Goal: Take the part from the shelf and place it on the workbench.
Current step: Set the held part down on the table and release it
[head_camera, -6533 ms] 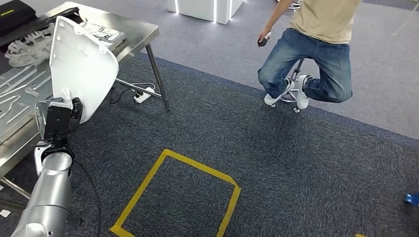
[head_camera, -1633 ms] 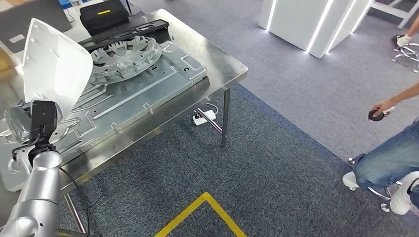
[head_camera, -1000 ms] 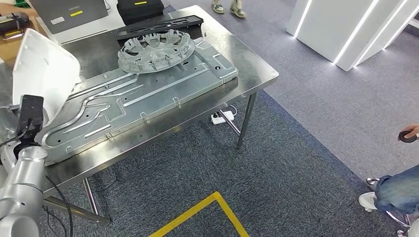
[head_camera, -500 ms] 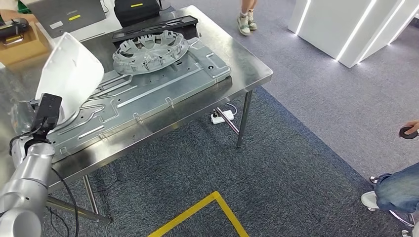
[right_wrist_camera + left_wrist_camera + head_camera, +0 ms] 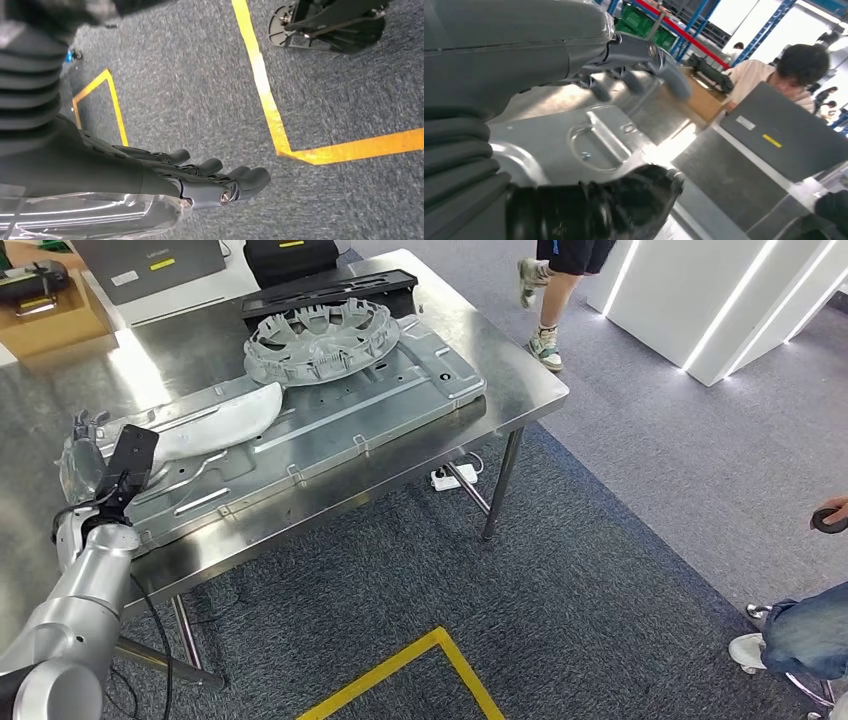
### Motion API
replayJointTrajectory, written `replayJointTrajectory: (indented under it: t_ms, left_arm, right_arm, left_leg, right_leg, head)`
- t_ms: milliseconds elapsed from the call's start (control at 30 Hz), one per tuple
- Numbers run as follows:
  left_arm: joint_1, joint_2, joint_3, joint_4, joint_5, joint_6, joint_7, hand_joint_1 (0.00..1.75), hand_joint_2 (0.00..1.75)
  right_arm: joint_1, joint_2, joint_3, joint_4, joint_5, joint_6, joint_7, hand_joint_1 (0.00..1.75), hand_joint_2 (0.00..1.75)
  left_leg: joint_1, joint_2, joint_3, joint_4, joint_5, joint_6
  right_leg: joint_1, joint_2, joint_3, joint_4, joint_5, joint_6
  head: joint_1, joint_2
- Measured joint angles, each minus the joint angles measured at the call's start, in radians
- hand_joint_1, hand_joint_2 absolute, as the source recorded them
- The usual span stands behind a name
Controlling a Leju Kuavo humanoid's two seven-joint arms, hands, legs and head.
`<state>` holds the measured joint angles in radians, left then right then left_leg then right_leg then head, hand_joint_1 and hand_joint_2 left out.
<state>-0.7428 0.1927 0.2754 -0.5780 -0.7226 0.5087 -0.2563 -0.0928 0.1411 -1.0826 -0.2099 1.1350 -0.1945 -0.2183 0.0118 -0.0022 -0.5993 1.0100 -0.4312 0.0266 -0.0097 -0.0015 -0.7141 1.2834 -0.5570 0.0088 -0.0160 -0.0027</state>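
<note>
Two hands | left hand (image 5: 92, 445) over bench's (image 5: 505, 365) left edge, fingers apart, gripping nothing, just beside white part (image 5: 215, 422) lying flat on metal panel (image 5: 400, 380) | right hand (image 5: 200, 175) hangs above carpet, fingers extended, holding nothing

I see a large stamped metal panel (image 5: 300, 430) lying along the table's front edge, with a grey wheel cover (image 5: 320, 338) resting on its far end. A black tray (image 5: 330, 292) sits along the far edge. A cardboard box (image 5: 50, 320) is at the far left corner. Yellow floor tape (image 5: 400, 665) on the carpet; a person's legs (image 5: 548, 300) beyond the right corner.
</note>
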Motion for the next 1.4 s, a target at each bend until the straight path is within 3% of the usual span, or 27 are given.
replayJointTrajectory:
  t_ms: [67, 133, 200, 267, 333, 400, 467, 500, 600, 633, 767, 833, 900, 933, 967, 1000, 1033, 1067, 1133, 1167, 1267, 1300, 1333, 1400]
  left_arm:
    - [0.004, 0.004, 0.003, 0.0, 0.011, 0.001, -0.002, 0.0, 0.0]
    - [0.004, 0.009, 0.01, 0.0, 0.027, 0.004, -0.005, 0.0, 0.0]
    - [0.005, 0.012, 0.023, 0.0, 0.043, 0.009, -0.006, 0.0, 0.0]
    - [0.009, 0.013, 0.038, -0.004, 0.063, 0.016, -0.013, 0.0, 0.0]
    - [0.014, 0.016, 0.056, -0.011, 0.083, 0.022, -0.025, 0.0, 0.0]
    - [0.02, 0.017, 0.075, -0.017, 0.101, 0.025, -0.035, 0.0, 0.0]
    - [0.032, 0.018, 0.09, -0.021, 0.116, 0.026, -0.043, 0.0, 0.0]
    - [0.038, 0.019, 0.097, -0.024, 0.122, 0.027, -0.048, 0.0, 0.0]
    - [0.042, 0.027, 0.112, -0.042, 0.138, 0.028, -0.063, 0.0, 0.0]
    - [0.041, 0.03, 0.117, -0.05, 0.144, 0.028, -0.068, 0.0, 0.0]
    - [0.044, 0.04, 0.134, -0.076, 0.164, 0.032, -0.083, 0.0, 0.0]
    - [0.045, 0.042, 0.139, -0.087, 0.17, 0.033, -0.087, 0.0, 0.0]
    - [0.048, 0.043, 0.144, -0.097, 0.174, 0.034, -0.092, 0.0, 0.0]
    - [0.05, 0.043, 0.147, -0.1, 0.174, 0.035, -0.094, 0.0, 0.0]
    - [0.054, 0.043, 0.149, -0.102, 0.175, 0.035, -0.094, 0.0, 0.0]
    - [0.057, 0.043, 0.151, -0.104, 0.175, 0.036, -0.095, 0.0, 0.0]
    - [0.06, 0.043, 0.152, -0.107, 0.175, 0.036, -0.096, 0.0, 0.0]
    - [0.063, 0.044, 0.152, -0.11, 0.175, 0.036, -0.097, 0.0, 0.0]
    - [0.066, 0.049, 0.154, -0.117, 0.176, 0.036, -0.097, 0.0, 0.0]
    - [0.066, 0.051, 0.154, -0.121, 0.176, 0.036, -0.098, 0.0, 0.0]
    - [0.069, 0.056, 0.155, -0.124, 0.176, 0.037, -0.099, 0.0, 0.0]
    - [0.071, 0.058, 0.155, -0.125, 0.176, 0.037, -0.099, 0.0, 0.0]
    - [0.072, 0.061, 0.156, -0.125, 0.176, 0.037, -0.099, 0.0, 0.0]
    - [0.074, 0.066, 0.159, -0.125, 0.177, 0.038, -0.097, 0.0, 0.0]
  right_arm:
    - [0.0, 0.0, 0.0, 0.0, 0.001, 0.002, 0.0, 0.0, 0.0]
    - [0.0, 0.0, 0.0, 0.0, 0.003, 0.003, 0.0, 0.0, 0.0]
    - [0.0, 0.0, 0.0, 0.0, 0.005, 0.002, -0.001, 0.0, 0.0]
    - [-0.001, 0.0, 0.0, 0.0, 0.008, 0.0, 0.0, 0.0, 0.0]
    - [-0.003, 0.0, -0.001, 0.0, 0.009, -0.002, 0.0, 0.0, 0.0]
    - [-0.003, 0.0, -0.001, 0.0, 0.01, -0.003, 0.0, 0.0, 0.0]
    - [-0.002, 0.0, -0.001, 0.0, 0.011, -0.005, 0.0, 0.0, 0.0]
    - [-0.002, 0.0, -0.002, 0.0, 0.011, -0.005, 0.0, 0.0, 0.0]
    - [-0.002, 0.001, -0.002, 0.0, 0.011, -0.008, 0.0, 0.0, 0.0]
    - [-0.002, 0.001, -0.002, 0.0, 0.011, -0.009, 0.0, 0.0, 0.0]
    - [-0.001, 0.002, -0.004, 0.0, 0.013, -0.01, 0.0, 0.0, 0.0]
    - [-0.001, 0.001, -0.005, 0.0, 0.013, -0.01, -0.002, 0.0, 0.0]
    - [-0.001, 0.001, -0.006, 0.0, 0.014, -0.01, -0.003, 0.0, 0.0]
    - [-0.001, 0.001, -0.006, 0.0, 0.014, -0.01, -0.004, 0.0, 0.0]
    - [-0.001, 0.001, -0.006, 0.0, 0.014, -0.01, -0.004, 0.0, 0.0]
    - [-0.001, 0.001, -0.006, 0.0, 0.014, -0.01, -0.004, 0.0, 0.0]
    - [-0.002, 0.001, -0.006, 0.0, 0.014, -0.01, -0.005, 0.0, 0.0]
    - [-0.003, 0.0, -0.006, 0.0, 0.014, -0.01, -0.005, 0.0, 0.0]
    - [-0.006, 0.0, -0.006, 0.0, 0.014, -0.01, -0.005, 0.0, 0.0]
    - [-0.007, -0.001, -0.006, 0.0, 0.014, -0.01, -0.005, 0.0, 0.0]
    - [-0.007, -0.001, -0.007, 0.0, 0.014, -0.01, -0.005, 0.0, 0.0]
    - [-0.008, -0.001, -0.007, 0.0, 0.014, -0.01, -0.004, 0.0, 0.0]
    - [-0.008, -0.001, -0.007, 0.0, 0.014, -0.011, -0.004, 0.0, 0.0]
    - [-0.009, -0.001, -0.007, 0.0, 0.016, -0.011, -0.004, 0.0, 0.0]
  left_leg:
    - [0.0, -0.004, -0.001, 0.005, -0.003, -0.005]
    - [-0.002, -0.007, -0.003, 0.012, -0.006, -0.015]
    - [-0.003, -0.009, -0.005, 0.014, -0.003, -0.026]
    - [0.002, -0.008, -0.01, 0.02, -0.01, -0.035]
    - [0.006, -0.006, -0.034, 0.082, -0.062, -0.041]
    - [0.006, -0.004, -0.079, 0.206, -0.135, -0.046]
    - [0.006, -0.004, -0.097, 0.279, -0.162, -0.046]
    - [0.006, -0.004, -0.082, 0.264, -0.151, -0.045]
    - [0.001, -0.001, 0.029, 0.078, -0.085, -0.033]
    - [-0.003, 0.0, 0.053, 0.033, -0.074, -0.029]
    - [-0.009, 0.001, 0.055, 0.003, -0.045, -0.011]
    - [-0.004, 0.004, 0.044, -0.008, -0.02, 0.002]
    - [-0.003, 0.005, 0.022, -0.01, 0.0, 0.008]
    - [-0.003, 0.005, 0.008, -0.009, 0.009, 0.009]
    - [-0.003, 0.005, -0.007, -0.008, 0.019, 0.007]
    - [-0.003, 0.005, -0.022, -0.006, 0.028, 0.005]
    - [-0.002, 0.005, -0.038, -0.003, 0.038, 0.002]
    - [-0.001, 0.004, -0.052, 0.001, 0.046, -0.002]
    - [-0.001, 0.004, -0.071, 0.007, 0.061, -0.013]
    - [-0.001, 0.004, -0.074, 0.008, 0.068, -0.019]
    - [0.002, 0.003, -0.075, 0.003, 0.088, -0.039]
    - [0.004, 0.002, -0.082, 0.011, 0.076, -0.044]
    - [0.006, 0.002, -0.093, 0.036, 0.043, -0.048]
    - [0.008, 0.001, -0.122, 0.14, -0.062, -0.052]
  right_leg:
    - [-0.004, 0.001, 0.057, -0.123, 0.065, -0.001]
    - [-0.003, 0.003, 0.1, -0.216, 0.095, -0.004]
    - [0.001, 0.003, 0.105, -0.232, 0.096, -0.011]
    - [0.001, 0.002, 0.106, -0.238, 0.105, -0.025]
    - [0.002, 0.0, 0.103, -0.247, 0.116, -0.041]
    - [0.006, 0.0, 0.096, -0.247, 0.123, -0.049]
    - [0.011, -0.001, 0.085, -0.244, 0.129, -0.052]
    - [0.013, -0.001, 0.079, -0.242, 0.132, -0.052]
    - [0.018, -0.001, 0.063, -0.232, 0.143, -0.048]
    - [0.018, -0.001, 0.059, -0.231, 0.148, -0.044]
    - [0.016, 0.0, 0.054, -0.235, 0.162, -0.02]
    - [0.014, 0.002, 0.037, -0.193, 0.109, -0.009]
    - [0.009, 0.003, 0.007, -0.086, 0.012, -0.002]
    - [0.007, 0.002, -0.004, -0.03, -0.022, 0.0]
    - [0.004, 0.002, -0.004, 0.006, -0.035, 0.003]
    - [0.002, 0.002, 0.01, 0.014, -0.028, 0.005]
    - [0.0, 0.002, 0.041, -0.012, -0.007, 0.006]
    - [-0.002, 0.002, 0.089, -0.068, 0.015, 0.005]
    - [0.0, 0.004, 0.179, -0.195, 0.024, 0.0]
    - [0.003, 0.006, 0.204, -0.234, 0.019, -0.004]
    - [0.008, 0.004, 0.2, -0.256, 0.033, -0.022]
    - [0.008, 0.002, 0.193, -0.259, 0.044, -0.031]
    - [0.007, 0.0, 0.184, -0.263, 0.057, -0.04]
    - [0.009, -0.003, 0.157, -0.266, 0.083, -0.05]
  head:
    - [0.0, 0.0]
    - [0.0, 0.0]
    - [-0.001, 0.0]
    - [-0.001, 0.0]
    - [-0.001, 0.0]
    - [-0.002, 0.0]
    - [-0.002, 0.0]
    - [-0.002, 0.0]
    - [-0.002, 0.0]
    - [-0.002, 0.0]
    - [-0.001, 0.0]
    - [0.0, 0.0]
    - [0.0, 0.0]
    - [0.0, 0.0]
    - [0.001, 0.0]
    - [0.0, 0.0]
    - [0.001, 0.0]
    - [0.0, 0.0]
    - [0.0, 0.0]
    - [0.0, 0.0]
    - [0.002, 0.0]
    - [0.001, 0.0]
    - [0.001, 0.0]
    - [0.001, 0.0]
